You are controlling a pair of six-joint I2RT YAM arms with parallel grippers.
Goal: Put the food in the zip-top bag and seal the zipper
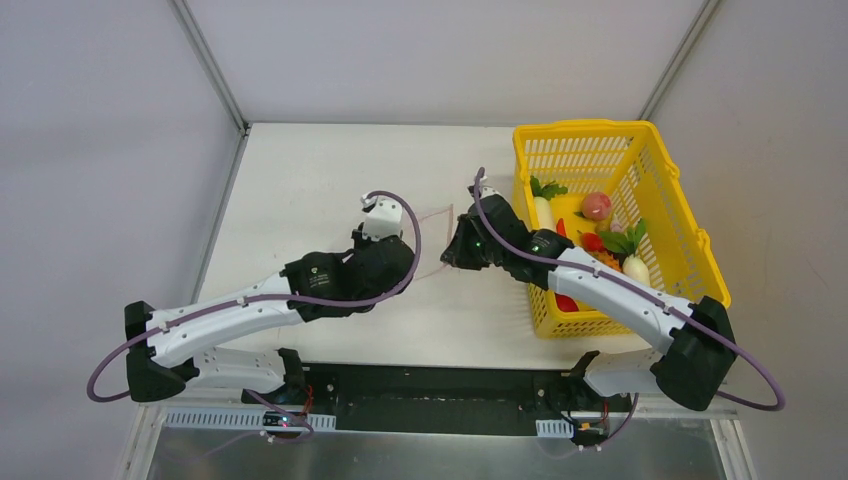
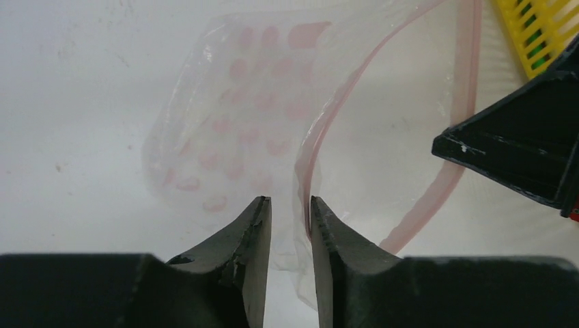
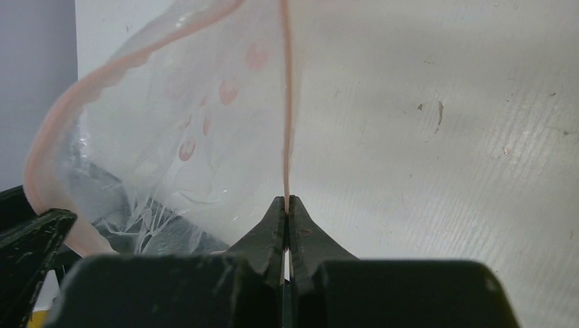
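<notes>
The clear zip-top bag (image 1: 437,238) with pale pink dots lies between my two grippers, its mouth gaping; it also shows in the left wrist view (image 2: 252,102) and the right wrist view (image 3: 198,137). My right gripper (image 3: 287,201) is shut on the pink zipper (image 3: 287,102) strip of one mouth edge. My left gripper (image 2: 290,212) is narrowly open, with the other zipper (image 2: 321,130) edge and some film between its fingers, against the right finger. The food, a white radish (image 1: 543,212), a pink fruit (image 1: 596,206) and red pieces (image 1: 592,241), lies in the yellow basket (image 1: 580,155).
The yellow slotted basket stands at the right of the table, right next to my right arm (image 1: 600,285); its corner shows in the left wrist view (image 2: 539,27). My right gripper's black finger (image 2: 519,157) shows close to the bag's right side.
</notes>
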